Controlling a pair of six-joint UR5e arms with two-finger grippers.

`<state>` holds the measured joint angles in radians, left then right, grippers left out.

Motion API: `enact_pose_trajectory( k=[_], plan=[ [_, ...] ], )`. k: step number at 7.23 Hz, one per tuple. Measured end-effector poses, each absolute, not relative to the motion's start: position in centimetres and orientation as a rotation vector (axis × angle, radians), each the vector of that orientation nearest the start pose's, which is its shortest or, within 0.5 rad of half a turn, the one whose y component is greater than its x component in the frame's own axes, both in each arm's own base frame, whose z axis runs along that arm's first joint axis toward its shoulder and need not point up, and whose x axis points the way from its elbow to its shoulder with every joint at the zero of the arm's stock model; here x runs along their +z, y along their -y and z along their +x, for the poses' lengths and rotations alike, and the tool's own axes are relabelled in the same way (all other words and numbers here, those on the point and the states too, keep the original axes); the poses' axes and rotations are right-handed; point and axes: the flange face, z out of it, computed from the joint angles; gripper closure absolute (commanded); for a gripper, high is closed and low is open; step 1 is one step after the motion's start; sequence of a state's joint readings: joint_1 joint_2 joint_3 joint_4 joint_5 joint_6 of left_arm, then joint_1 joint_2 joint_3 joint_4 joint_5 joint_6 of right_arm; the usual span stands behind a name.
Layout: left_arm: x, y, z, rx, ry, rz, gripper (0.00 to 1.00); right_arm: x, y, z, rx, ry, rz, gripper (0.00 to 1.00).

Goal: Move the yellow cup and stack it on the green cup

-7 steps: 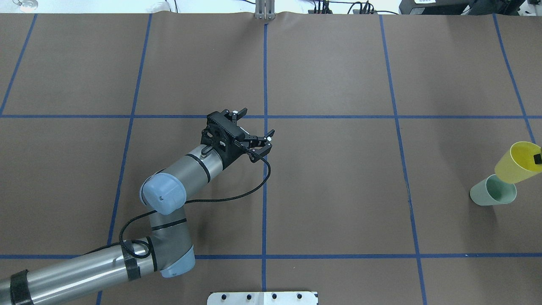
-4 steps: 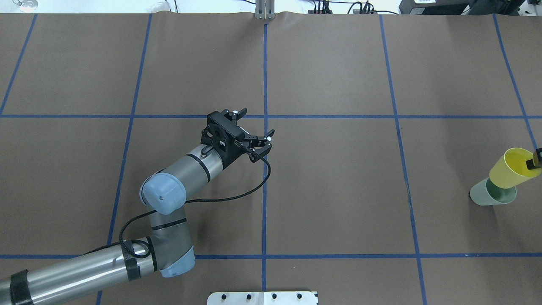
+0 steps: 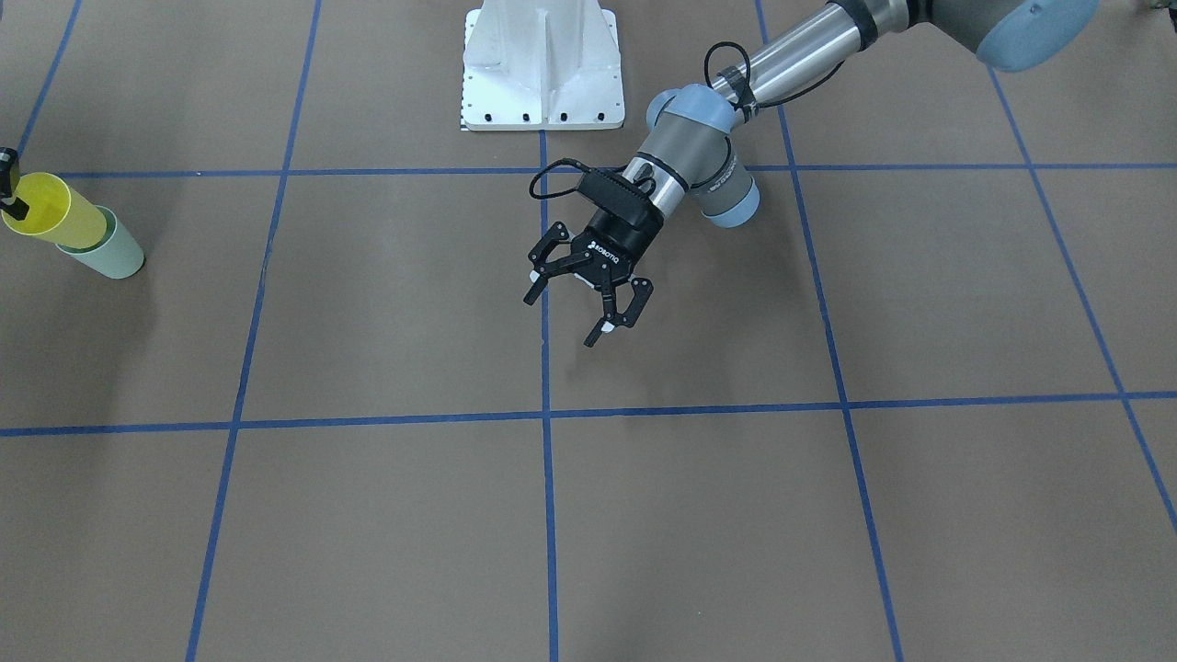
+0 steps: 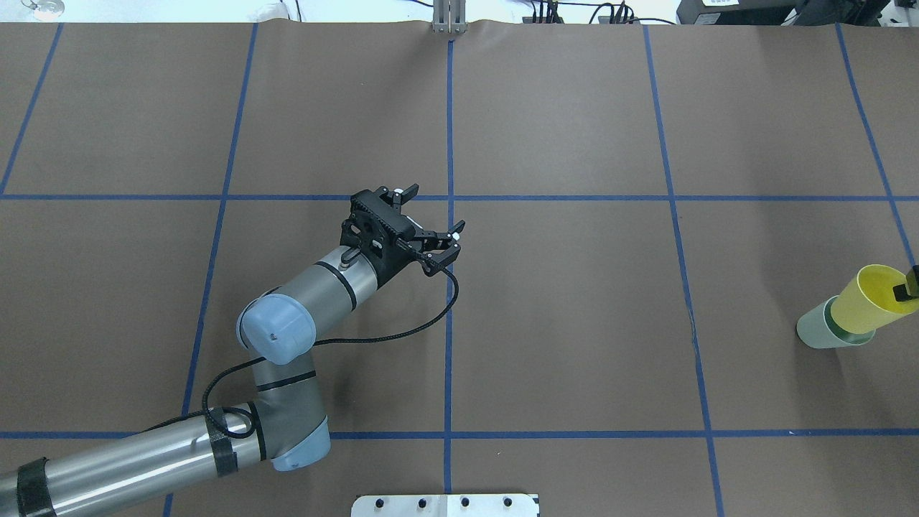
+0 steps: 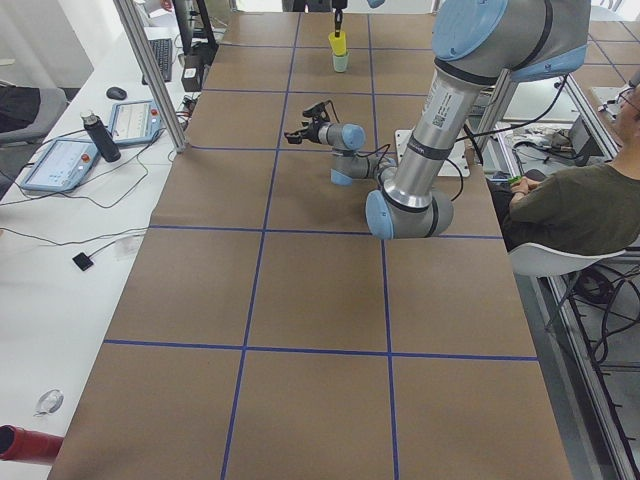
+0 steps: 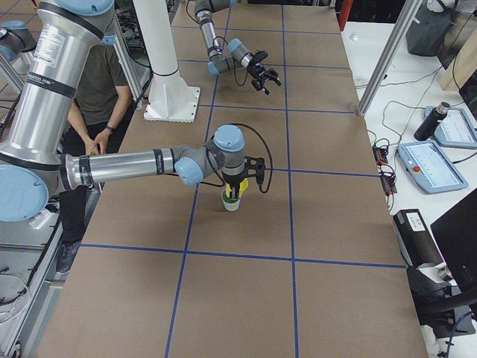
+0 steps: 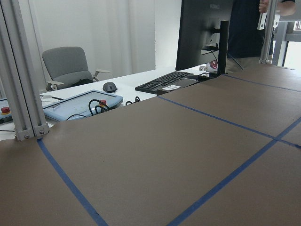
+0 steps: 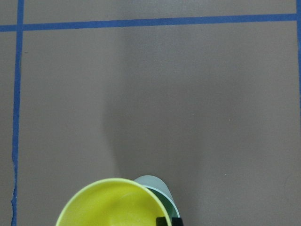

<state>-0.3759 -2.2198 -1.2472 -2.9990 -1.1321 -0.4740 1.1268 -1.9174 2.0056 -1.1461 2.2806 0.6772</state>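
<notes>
1. Looking from the overhead view, we find the yellow cup (image 4: 865, 301) at about 3 o'clock on the table (image 4: 574, 323), close to the right edge of the picture.
2. Its lower part sits inside the mouth of the green cup (image 4: 815, 332), which stands upright on the brown table cover. Most of the yellow wall rises above the green rim, so the two cups are only partly nested.
3. In this view a band of the green wall shows at about 8 o'clock from the yellow rim.
4. The right gripper (image 4: 908, 286) holds the yellow cup by its rim, at the 3 o'clock side of the cup. We see one dark finger inside the rim, while the outer finger is cut off by the frame.
5. In the right wrist view the same finger appears at 6 o'clock, at the bottom edge, beside the yellow rim.
6. The left gripper (image 4: 431, 215) hangs above the middle of the table, a little toward 9 o'clock, just beside a crossing of the blue tape lines (image 4: 449, 108).
7. Its fingers are spread wide and we see nothing between them.
8. The left gripper and the two cups are well apart.
</notes>
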Motion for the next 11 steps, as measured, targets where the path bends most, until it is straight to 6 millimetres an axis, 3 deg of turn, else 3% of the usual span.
enact_pose_trajectory(
  k=[1, 2, 3, 5, 7, 9, 10, 11],
  plan=[
    [26.1, 42.0, 58.6, 0.145, -1.053, 1.383, 0.0, 54.6, 36.2, -9.7, 0.036, 0.848, 0.044, 0.69],
    [26.1, 42.0, 58.6, 0.145, -1.053, 1.383, 0.0, 54.6, 36.1, -9.8, 0.035, 0.847, 0.042, 0.13],
    [26.2, 42.0, 58.6, 0.145, -1.053, 1.382, 0.0, 54.7, 36.1, -9.9, 0.033, 0.846, 0.04, 0.0],
    [26.5, 42.1, 58.8, 0.149, -1.043, 1.377, 0.01, 54.8, 36.2, -10.2, 0.029, 0.844, 0.041, 0.0],
    [27.2, 43.4, 58.9, 0.155, -0.971, 1.345, 0.01, 53.7, 38.0, -10.9, 0.021, 0.849, 0.077, 0.0],
    [28.7, 47.3, 58.0, 0.111, -0.859, 1.227, 0.01, 52.8, 41.2, -12.3, 0.016, 0.855, 0.117, 0.0],
    [29.9, 50.3, 56.5, 0.1, -0.794, 1.151, 0.01, 52.5, 42.6, -12.6, 0.019, 0.855, 0.131, 0.0],
    [32.5, 53.9, 53.6, 0.108, -0.74, 1.056, 0.01, 52.1, 44.1, -12.9, 0.022, 0.857, 0.143, 0.0]
  ],
)
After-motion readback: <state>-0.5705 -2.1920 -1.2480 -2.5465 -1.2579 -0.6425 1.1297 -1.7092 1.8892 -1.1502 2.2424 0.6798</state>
